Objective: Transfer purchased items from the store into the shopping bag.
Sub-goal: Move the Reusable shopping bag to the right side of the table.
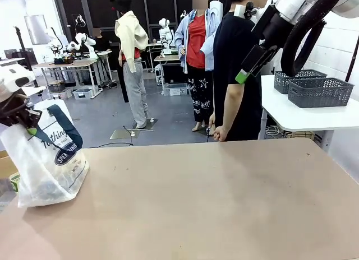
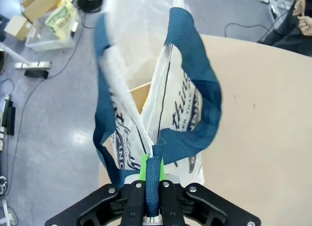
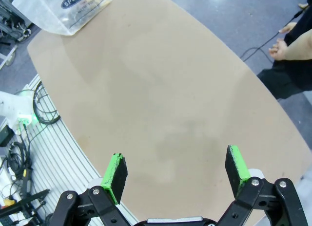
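The shopping bag (image 1: 47, 159) stands at the near left corner of the table (image 1: 213, 198), its base resting on the tabletop and its body sagging to one side. It is of translucent whitish plastic with navy print on its side. Pale shapes lie in its lower part, too dim through the plastic to identify. In the left wrist view the bag mouth gapes slightly, and a tan cardboard-coloured surface shows inside between the two walls.

One navy strap handle (image 2: 192, 84) loops upward and runs down into the left gripper (image 2: 152, 175). The fingers of this gripper are closed tight on the strap, with a green pad (image 2: 144, 166) pressed against it. In the front view the left gripper (image 1: 22, 119) sits at the top left of the bag, just above its upper edge.

The right gripper (image 3: 175, 175) hangs high above the table, well apart from the bag. Its fingers (image 3: 116, 171) stand wide apart and hold nothing; bare tabletop lies beneath them.

A person (image 1: 238, 75) in dark clothing stands at the far side of the table, one hand (image 1: 217, 134) hanging near its far edge. Two dark grey lattice baskets (image 1: 314, 87) sit on a white side table to the right.
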### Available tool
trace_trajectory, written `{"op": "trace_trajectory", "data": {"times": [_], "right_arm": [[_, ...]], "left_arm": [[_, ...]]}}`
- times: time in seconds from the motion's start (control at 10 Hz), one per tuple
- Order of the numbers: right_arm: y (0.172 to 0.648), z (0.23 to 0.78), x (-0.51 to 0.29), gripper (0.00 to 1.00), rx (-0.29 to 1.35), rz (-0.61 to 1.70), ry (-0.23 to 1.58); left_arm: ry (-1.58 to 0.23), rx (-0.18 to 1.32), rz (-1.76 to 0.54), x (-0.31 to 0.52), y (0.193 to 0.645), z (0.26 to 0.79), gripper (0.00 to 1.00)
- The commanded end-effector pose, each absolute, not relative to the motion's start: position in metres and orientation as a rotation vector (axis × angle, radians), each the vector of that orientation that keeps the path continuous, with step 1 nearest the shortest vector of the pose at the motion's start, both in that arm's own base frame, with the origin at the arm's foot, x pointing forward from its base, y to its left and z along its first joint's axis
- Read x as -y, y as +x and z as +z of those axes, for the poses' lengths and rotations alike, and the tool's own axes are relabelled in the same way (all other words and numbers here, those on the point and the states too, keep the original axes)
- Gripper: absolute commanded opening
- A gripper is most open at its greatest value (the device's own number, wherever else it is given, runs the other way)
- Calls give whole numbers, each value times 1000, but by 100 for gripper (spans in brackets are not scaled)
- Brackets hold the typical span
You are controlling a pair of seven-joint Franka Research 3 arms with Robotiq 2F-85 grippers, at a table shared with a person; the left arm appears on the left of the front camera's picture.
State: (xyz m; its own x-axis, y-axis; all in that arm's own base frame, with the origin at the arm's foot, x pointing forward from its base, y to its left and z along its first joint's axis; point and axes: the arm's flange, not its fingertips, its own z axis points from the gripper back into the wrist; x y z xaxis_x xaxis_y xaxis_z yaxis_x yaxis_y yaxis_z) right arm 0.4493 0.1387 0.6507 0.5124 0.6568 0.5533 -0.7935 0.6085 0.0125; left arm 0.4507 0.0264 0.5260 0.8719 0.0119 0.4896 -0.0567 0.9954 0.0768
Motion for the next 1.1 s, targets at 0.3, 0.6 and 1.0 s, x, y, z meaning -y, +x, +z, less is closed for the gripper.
{"op": "trace_trajectory", "data": {"times": [0.3, 0.6, 1.0], "right_arm": [[446, 647, -137, 100, 532, 886, 278], [446, 647, -137, 100, 532, 886, 278], [446, 647, -137, 100, 532, 886, 278]], "left_arm": [[105, 520, 41, -28, 452, 535, 0], [105, 520, 41, -28, 452, 535, 0], [73, 495, 48, -25, 451, 530, 34]]}}
